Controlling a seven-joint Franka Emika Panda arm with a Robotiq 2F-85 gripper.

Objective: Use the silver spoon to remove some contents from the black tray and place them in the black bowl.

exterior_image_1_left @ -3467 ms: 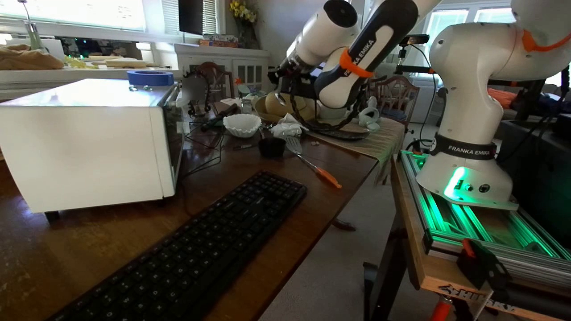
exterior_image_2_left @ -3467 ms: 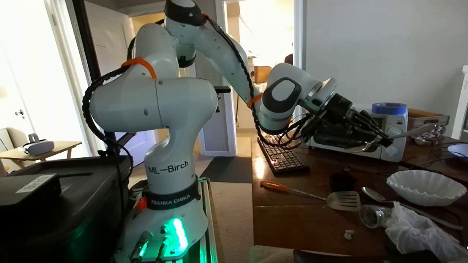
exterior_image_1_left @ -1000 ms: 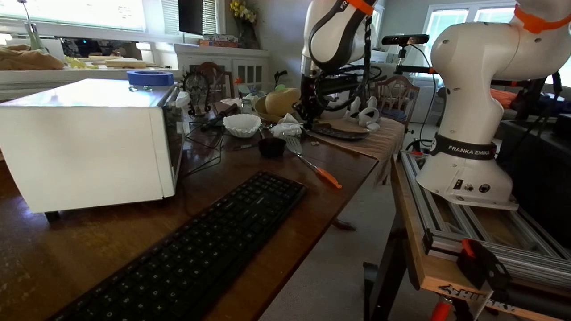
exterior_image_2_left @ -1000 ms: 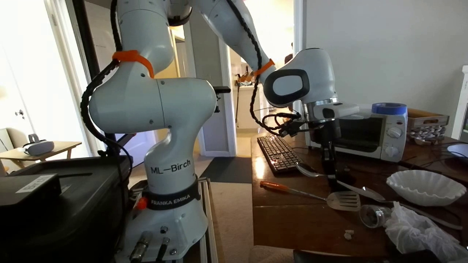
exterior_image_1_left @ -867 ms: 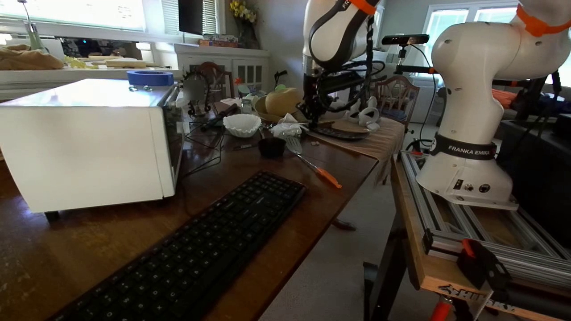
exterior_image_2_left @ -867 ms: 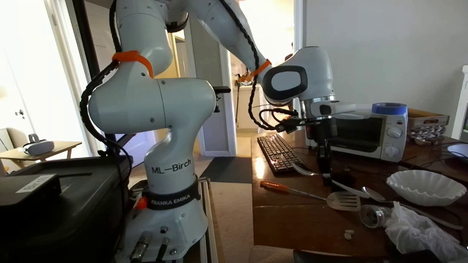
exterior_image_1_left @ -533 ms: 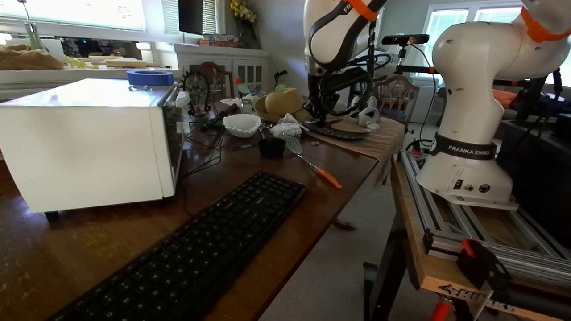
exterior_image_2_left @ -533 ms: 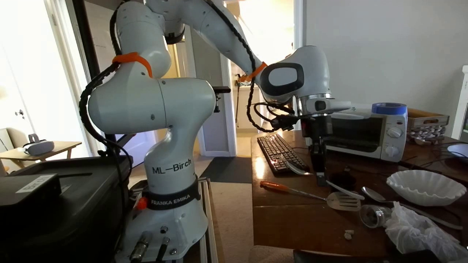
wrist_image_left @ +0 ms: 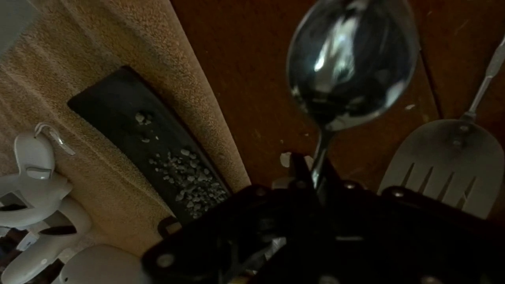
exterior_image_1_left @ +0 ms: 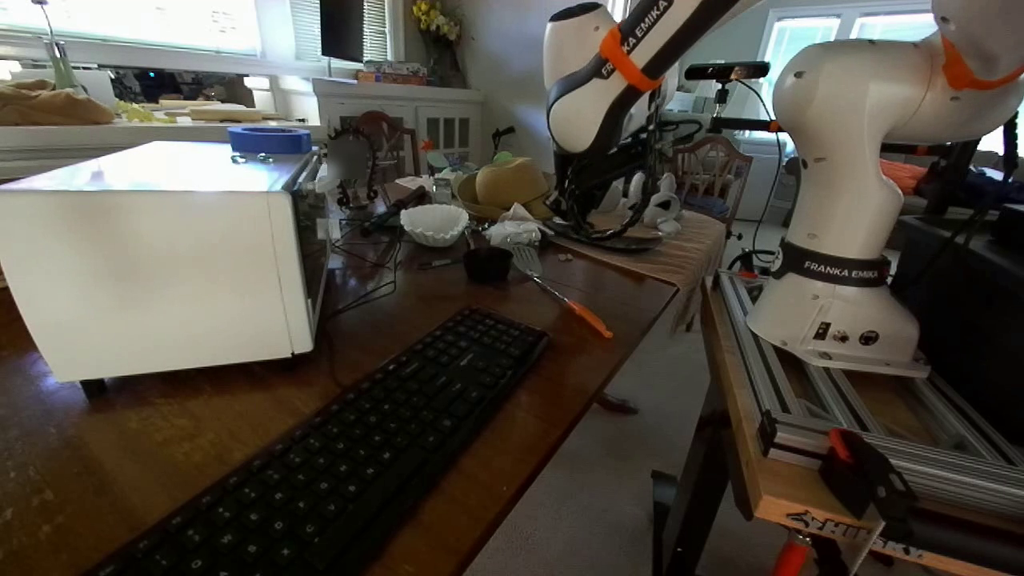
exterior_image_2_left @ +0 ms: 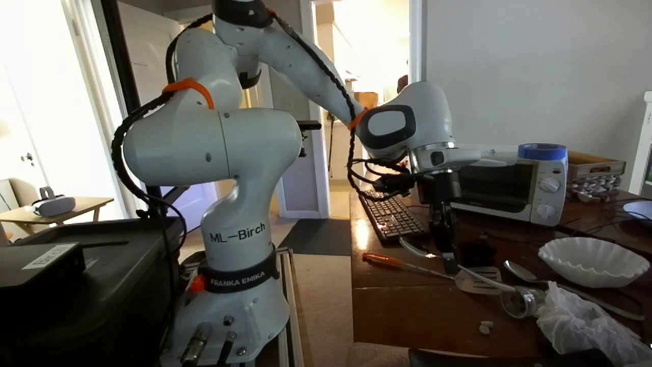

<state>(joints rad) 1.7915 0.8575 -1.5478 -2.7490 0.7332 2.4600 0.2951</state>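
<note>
Silver spoon (wrist_image_left: 353, 63): pinched by end effector (exterior_image_2_left: 450, 262), no load visible
Black tray (wrist_image_left: 110, 100): scoop probably next; swing over, sweep shallowly through grains (wrist_image_left: 197, 191), lift level

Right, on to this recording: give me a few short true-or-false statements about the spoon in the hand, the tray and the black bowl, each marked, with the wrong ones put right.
1. The hand grips a spoon. True.
2. The tray lies on a tan cloth. True.
3. The tray is bare. False: pale bits lie in it.
4. The black bowl stands on the table. True.
5. The gripped spoon rests in the tray. False: in the wrist view it shows apart from the tray, against the table.
</note>
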